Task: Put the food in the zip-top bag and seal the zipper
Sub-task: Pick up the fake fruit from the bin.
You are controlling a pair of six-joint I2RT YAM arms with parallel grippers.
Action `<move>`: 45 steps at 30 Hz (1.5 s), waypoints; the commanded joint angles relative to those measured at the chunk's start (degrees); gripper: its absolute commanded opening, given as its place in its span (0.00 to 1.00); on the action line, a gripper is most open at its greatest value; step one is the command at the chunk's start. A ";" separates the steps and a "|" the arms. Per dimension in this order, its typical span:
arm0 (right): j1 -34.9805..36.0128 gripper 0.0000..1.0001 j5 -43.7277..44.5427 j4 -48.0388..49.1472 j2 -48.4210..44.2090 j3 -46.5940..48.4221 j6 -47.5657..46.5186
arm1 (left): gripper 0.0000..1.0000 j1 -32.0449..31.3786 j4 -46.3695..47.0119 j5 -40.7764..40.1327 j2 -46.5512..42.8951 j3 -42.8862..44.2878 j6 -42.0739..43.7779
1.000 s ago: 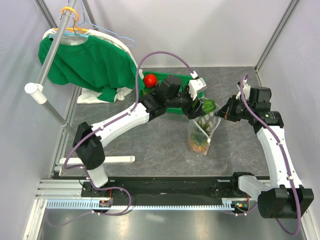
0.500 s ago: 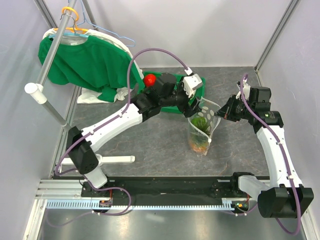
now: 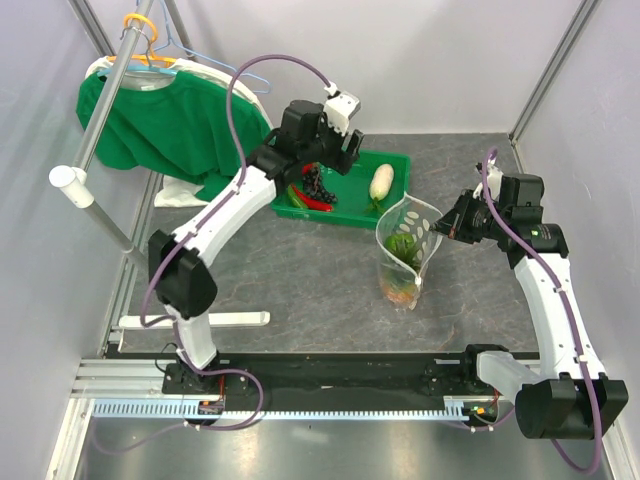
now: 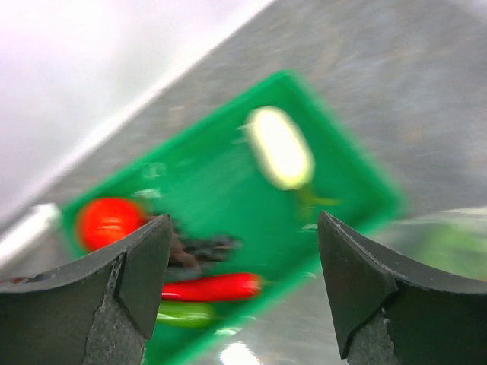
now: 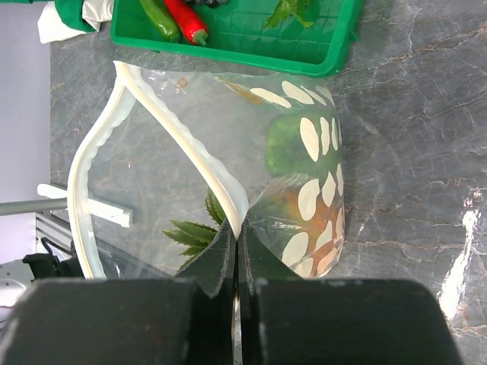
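My left claw [image 4: 243, 228], open and empty, hangs over the green plastic tray [image 4: 221, 190], where the white oblong toy vegetable [image 4: 280, 148] lies ahead, its long axis square to my closing line, while my right claw [image 5: 236, 243] pinches the rim of the clear dotted zip-top bag [image 5: 188, 146], which stands beside the tray on the counter [image 3: 300, 280].

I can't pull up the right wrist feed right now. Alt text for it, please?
The right gripper is pinched shut on the zipper strip of the zip-top bag, whose mouth gapes open. Inside lie a green pepper and the pineapple; beyond the bag, a green tray holds a red chili.
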 commanded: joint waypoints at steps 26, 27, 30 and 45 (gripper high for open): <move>0.05 0.00 0.18 1.88 0.38 0.03 -0.83 | 0.84 12.30 -0.01 -9.82 32.34 17.47 39.86; 0.05 0.00 0.18 1.88 0.55 0.03 -0.91 | 0.84 12.30 -0.09 -9.47 32.16 16.94 40.29; 0.05 0.00 0.09 1.96 0.82 -0.06 -0.74 | 0.86 12.30 -0.97 -8.41 31.90 15.44 41.35; 0.05 0.00 0.44 2.05 0.90 -0.15 -0.83 | 0.86 12.04 -2.47 -14.39 38.31 19.39 45.04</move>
